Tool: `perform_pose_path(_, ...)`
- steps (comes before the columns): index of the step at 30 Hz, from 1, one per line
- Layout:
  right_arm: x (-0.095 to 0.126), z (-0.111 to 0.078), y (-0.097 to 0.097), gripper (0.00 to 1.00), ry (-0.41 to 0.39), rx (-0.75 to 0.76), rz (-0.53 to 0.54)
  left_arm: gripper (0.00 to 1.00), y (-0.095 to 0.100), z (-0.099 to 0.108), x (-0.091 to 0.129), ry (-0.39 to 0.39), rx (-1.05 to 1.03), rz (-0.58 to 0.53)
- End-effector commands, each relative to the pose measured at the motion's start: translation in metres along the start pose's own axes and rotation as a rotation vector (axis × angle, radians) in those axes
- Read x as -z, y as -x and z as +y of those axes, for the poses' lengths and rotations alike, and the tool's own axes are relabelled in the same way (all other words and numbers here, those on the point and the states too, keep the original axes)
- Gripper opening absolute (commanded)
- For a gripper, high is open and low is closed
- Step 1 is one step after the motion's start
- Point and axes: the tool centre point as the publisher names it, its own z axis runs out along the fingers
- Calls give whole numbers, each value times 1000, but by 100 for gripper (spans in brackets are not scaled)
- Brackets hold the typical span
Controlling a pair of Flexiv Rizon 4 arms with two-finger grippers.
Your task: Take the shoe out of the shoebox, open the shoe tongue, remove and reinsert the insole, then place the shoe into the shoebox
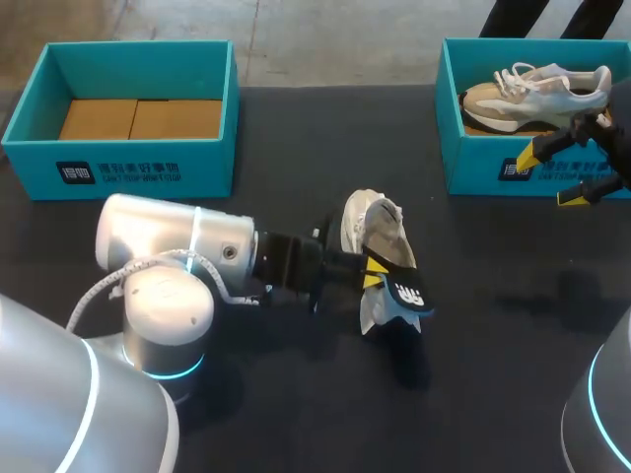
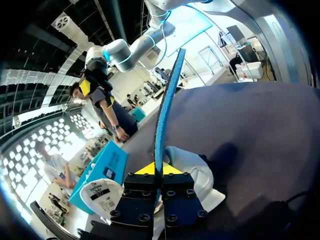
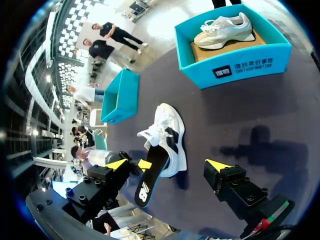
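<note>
Two teal cardboard boxes sit at the tabletop's far edge: the left box (image 1: 118, 168) holds only a brown liner, the right box (image 1: 473, 168) a beige spare shoe (image 1: 532, 94). Mid-tabletop lies the white shoe (image 1: 373, 222), soft-looking, with loose laces and a gaping mouth, probably so the insole can go back in. The left gripper (image 1: 371, 274) is clenched on the insole (image 1: 402, 291), a thin, flexible sheet, black on top and blue underneath. It is pinched at its edge and held over the shoe's near end, its front part in the shoe's mouth and its heel end sticking out. The right gripper (image 1: 554, 177) hovers by the right box's front wall, jaws spread wide and holding nothing, likely parked out of the way.
</note>
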Motion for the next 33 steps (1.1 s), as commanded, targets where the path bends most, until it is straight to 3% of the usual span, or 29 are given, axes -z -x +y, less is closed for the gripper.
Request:
perform_pose_path(1, -1, -1, 0, 100, 1, -2, -3, 0, -12, 2, 0, -27, 7, -91)
perform_pose_path(18, -1, -1, 0, 100, 1, -2, -3, 0, -3, 15, -4, -55, 7, -122)
perform_pose_path(33, -1, -1, 0, 100, 1, -2, -3, 0, 13, 37, 0, -11, -8, -97)
